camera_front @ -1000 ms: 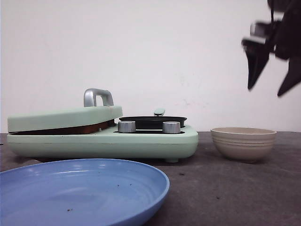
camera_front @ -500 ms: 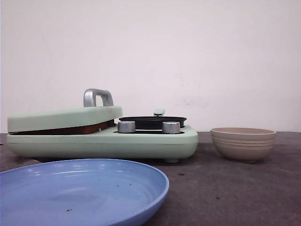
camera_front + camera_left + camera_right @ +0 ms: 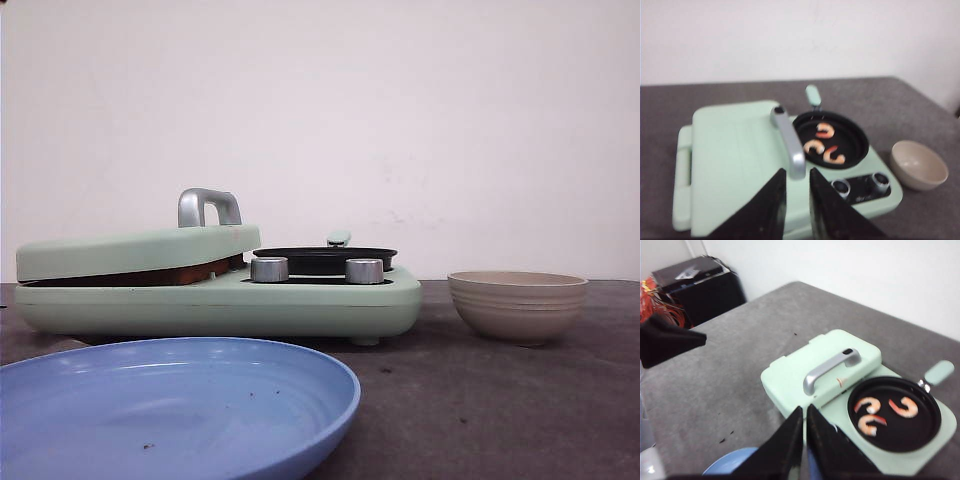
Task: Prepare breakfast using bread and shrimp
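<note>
Grey bench (image 3: 500, 400) before a white wall. Mint-green breakfast maker (image 3: 220, 295): hinged lid (image 3: 732, 160) down, steel handle (image 3: 789, 142) running front to back. Beside the lid, a black round pan (image 3: 832, 140) holding three curled shrimp (image 3: 824, 131). Beige bowl (image 3: 517, 305) on the right, empty. Blue plate (image 3: 170, 405) at the front, crumbs only. Bread unseen. Left claw (image 3: 796, 192) slightly parted, grasping nothing; right claw (image 3: 804, 432) clenched nearly together, empty.

The scene is viewed low and level from table height in the front view. The green cooker (image 3: 215, 290) is seen from above in both wrist views, from different angles; its black pan (image 3: 830, 140) is shared by all three.
</note>
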Controlling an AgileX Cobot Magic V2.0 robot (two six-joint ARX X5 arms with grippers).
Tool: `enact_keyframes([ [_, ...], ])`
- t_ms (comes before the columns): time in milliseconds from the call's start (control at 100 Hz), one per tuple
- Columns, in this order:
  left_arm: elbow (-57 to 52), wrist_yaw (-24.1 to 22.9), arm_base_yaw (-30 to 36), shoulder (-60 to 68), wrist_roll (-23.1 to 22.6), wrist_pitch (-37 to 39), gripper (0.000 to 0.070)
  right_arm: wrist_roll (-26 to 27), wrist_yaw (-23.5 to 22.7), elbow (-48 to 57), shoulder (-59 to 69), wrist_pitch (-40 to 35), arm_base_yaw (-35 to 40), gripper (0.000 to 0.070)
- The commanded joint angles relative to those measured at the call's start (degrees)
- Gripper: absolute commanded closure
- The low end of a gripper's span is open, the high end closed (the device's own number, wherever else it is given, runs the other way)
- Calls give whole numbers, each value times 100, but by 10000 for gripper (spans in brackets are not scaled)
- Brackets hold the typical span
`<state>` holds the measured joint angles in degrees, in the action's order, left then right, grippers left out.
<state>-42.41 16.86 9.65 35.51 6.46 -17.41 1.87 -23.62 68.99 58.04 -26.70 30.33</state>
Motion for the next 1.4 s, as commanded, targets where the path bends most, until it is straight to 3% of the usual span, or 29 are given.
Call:
enact_keyframes([
  [0,-20,31,11,-7,175,85,700,2,197,-396,-210,588,203,697],
  [160,9,164,11,-352,223,326,700,184,872,-1687,-890,1547,564,697],
  [310,245,162,11,-693,334,348,700,553,1067,-2959,-1436,2201,688,697],
  [480,1419,229,59,-1069,973,1169,700,1123,1478,-4323,-1790,3451,852,697],
  [600,2111,149,184,-1502,752,1292,699,1134,1683,-5027,-1851,4124,1049,697],
  [830,2605,-118,203,-2153,634,1034,700,1010,1810,-5748,-1847,4546,1202,697],
  [980,2603,-380,203,-2269,951,997,699,1115,1801,-5742,-1847,4304,1202,697],
  [1070,2599,-382,205,-2291,1261,831,698,1115,1808,-5742,-1847,4183,1202,697],
  [1390,2599,-380,203,-2288,1241,758,699,1117,1805,-5742,-1847,4214,1202,697],
])
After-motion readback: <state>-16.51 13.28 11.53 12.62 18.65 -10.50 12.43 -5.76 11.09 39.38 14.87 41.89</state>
